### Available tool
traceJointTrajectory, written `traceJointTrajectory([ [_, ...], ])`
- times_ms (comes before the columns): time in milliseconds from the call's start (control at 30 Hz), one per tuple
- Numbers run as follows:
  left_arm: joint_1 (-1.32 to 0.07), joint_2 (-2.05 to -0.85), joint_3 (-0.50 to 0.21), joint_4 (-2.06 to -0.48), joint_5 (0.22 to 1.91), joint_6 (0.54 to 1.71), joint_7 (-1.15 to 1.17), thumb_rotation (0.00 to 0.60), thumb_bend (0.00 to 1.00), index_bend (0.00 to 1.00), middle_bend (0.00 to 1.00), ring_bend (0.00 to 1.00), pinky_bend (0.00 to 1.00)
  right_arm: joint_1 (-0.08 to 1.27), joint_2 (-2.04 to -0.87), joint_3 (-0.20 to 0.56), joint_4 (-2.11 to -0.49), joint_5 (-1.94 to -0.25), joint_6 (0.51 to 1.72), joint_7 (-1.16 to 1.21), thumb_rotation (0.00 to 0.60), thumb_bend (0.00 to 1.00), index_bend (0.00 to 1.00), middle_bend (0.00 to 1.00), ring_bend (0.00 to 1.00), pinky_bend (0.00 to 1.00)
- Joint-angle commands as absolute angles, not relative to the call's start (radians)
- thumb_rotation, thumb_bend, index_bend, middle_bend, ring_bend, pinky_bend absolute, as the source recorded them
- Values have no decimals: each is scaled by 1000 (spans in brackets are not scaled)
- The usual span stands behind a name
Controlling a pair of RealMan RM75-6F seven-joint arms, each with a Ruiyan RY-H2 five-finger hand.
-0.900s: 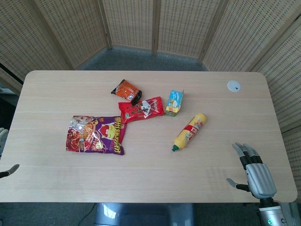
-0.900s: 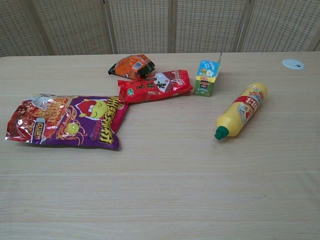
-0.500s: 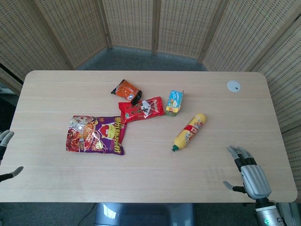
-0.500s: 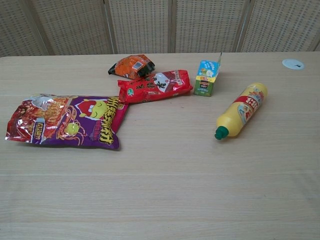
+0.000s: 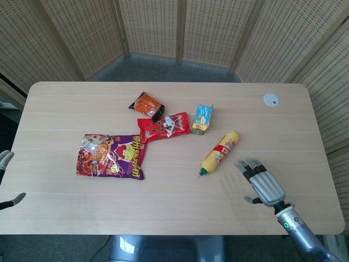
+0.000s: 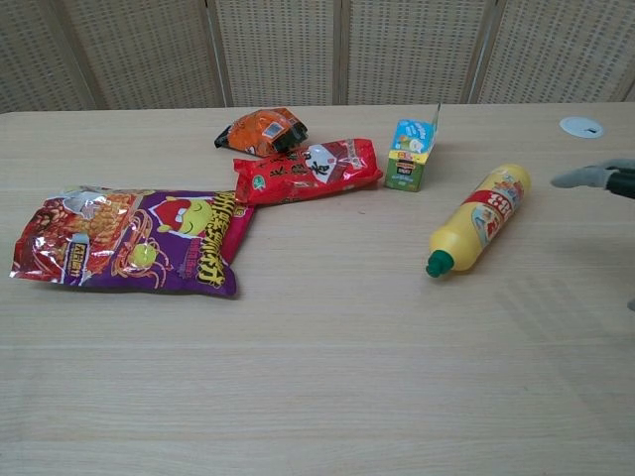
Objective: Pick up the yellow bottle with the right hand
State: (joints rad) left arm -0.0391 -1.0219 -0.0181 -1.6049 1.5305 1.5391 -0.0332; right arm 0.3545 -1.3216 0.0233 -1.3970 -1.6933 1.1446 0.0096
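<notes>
Head view: we see the right hand [image 5: 262,183] fingers spread, holding nothing — near the lying yellow bottle [image 5: 220,153], not touching; our left hand [image 5: 5,180] barely shows — state unclear.

Table [image 5: 163,207]: pale wood-grain, matt, smooth. Yellow bottle [image 5: 220,153]: glossy plastic. Snack bag [image 5: 112,156]: shiny crinkled foil. Right hand [image 5: 262,183]: grey metal-look, satin. Screens [image 5: 147,24]: woven wicker.

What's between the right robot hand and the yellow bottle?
Nothing: only bare table separates the right robot hand from the yellow bottle in the head view. The chest view shows the same gap, with just the fingertips at its right edge.
</notes>
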Motion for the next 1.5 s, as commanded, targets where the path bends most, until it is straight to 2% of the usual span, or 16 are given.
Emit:
traceJointTrajectory([
  [33, -41, -1026, -21, -1604, 1523, 1533, -28, 600, 0, 0, 0, 0, 0, 485, -1417, 42, -1196, -1769, 1082, 99, 600, 0, 0, 0, 0, 0],
  [267, -44, -1036, -22, -1599, 1517, 1524, -12, 600, 0, 0, 0, 0, 0, 614, -1538, -1, -867, -1879, 1120, 200, 600, 0, 0, 0, 0, 0],
  [467, -46, -1042, -20, -1597, 1516, 1516, -3, 600, 0, 0, 0, 0, 0, 679, -1625, -52, -671, -1926, 1155, 273, 600, 0, 0, 0, 0, 0],
  [767, -50, -1048, -21, -1593, 1508, 1504, 3, 600, 0, 0, 0, 0, 0, 765, -1695, -123, -556, -1965, 1128, 275, 600, 0, 0, 0, 0, 0],
  [1167, -50, -1046, -23, -1592, 1502, 1500, -1, 600, 0, 0, 0, 0, 0, 817, -1759, -197, -441, -1964, 1056, 285, 600, 10, 5, 0, 0, 0],
  [1200, -51, -1046, -23, -1592, 1501, 1499, -2, 600, 0, 0, 0, 0, 0, 817, -1762, -203, -433, -1965, 1061, 291, 600, 28, 25, 0, 0, 0],
  [1300, -52, -1046, -22, -1593, 1502, 1496, -1, 600, 0, 0, 0, 0, 0, 814, -1776, -223, -395, -1970, 1083, 311, 600, 98, 198, 28, 0, 0],
  [1367, -52, -1047, -21, -1594, 1503, 1495, -1, 600, 0, 0, 0, 0, 0, 809, -1786, -235, -367, -1972, 1097, 331, 600, 150, 338, 145, 0, 0],
  [1400, -52, -1047, -20, -1594, 1503, 1494, 0, 600, 0, 0, 0, 0, 0, 807, -1790, -240, -355, -1972, 1103, 339, 600, 175, 401, 233, 13, 0],
  [1500, -52, -1047, -21, -1595, 1500, 1492, -1, 600, 0, 0, 0, 0, 0, 802, -1798, -256, -324, -1974, 1122, 360, 600, 228, 490, 399, 117, 18],
])
